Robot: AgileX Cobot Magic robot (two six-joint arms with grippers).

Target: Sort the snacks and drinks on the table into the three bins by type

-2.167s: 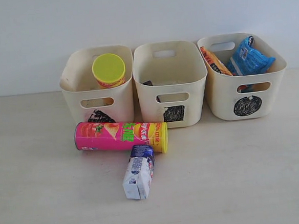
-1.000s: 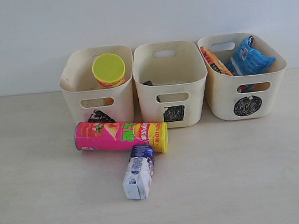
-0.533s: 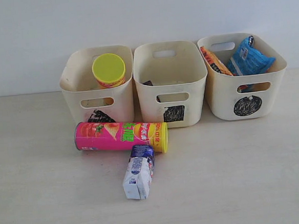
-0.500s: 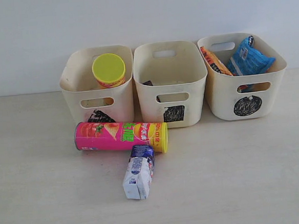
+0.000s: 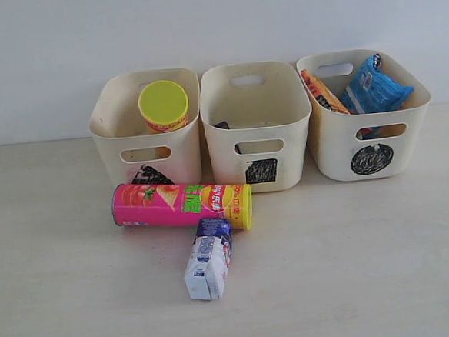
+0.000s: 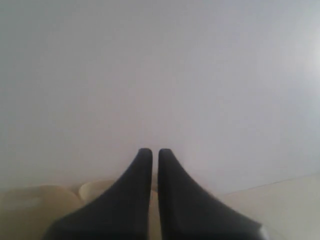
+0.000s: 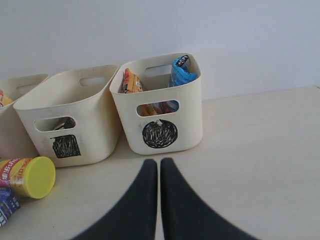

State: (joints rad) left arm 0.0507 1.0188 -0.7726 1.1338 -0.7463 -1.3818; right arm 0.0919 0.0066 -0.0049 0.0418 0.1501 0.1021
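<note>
The pink-green chip can [image 5: 173, 204] lies on its side on the table [image 5: 371, 274]. Its yellow-green lid [image 5: 246, 206] points right. It sits just in front of the triangle bin [image 5: 108, 138] and hides part of that bin's black scribble. The white and blue carton [image 5: 207, 266] lies flat just nearer the camera, its far end right up against the can near the lid. I cannot tell whether they touch.

The yellow-red chip can [image 5: 163, 107] stands upright inside the triangle bin, lid above the rim. In the square bin [image 5: 224, 161], the middle one of the 3, only a corner of a dark item [image 5: 221, 125] shows. The circle bin [image 5: 331, 149] on the right holds the 2 bags. The orange-brown bag [image 5: 321, 91] leans beside the blue bag [image 5: 373, 90], and both poke over the rim. The 3 bins stand in a row, close together, before a pale wall [image 5: 214, 23].

The right gripper [image 7: 154, 161] hangs above bare table in front of the circle bin, its black fingers pressed together with nothing between them. The left gripper [image 6: 151, 151] is likewise closed and empty, facing the wall with a cream rim below it.
</note>
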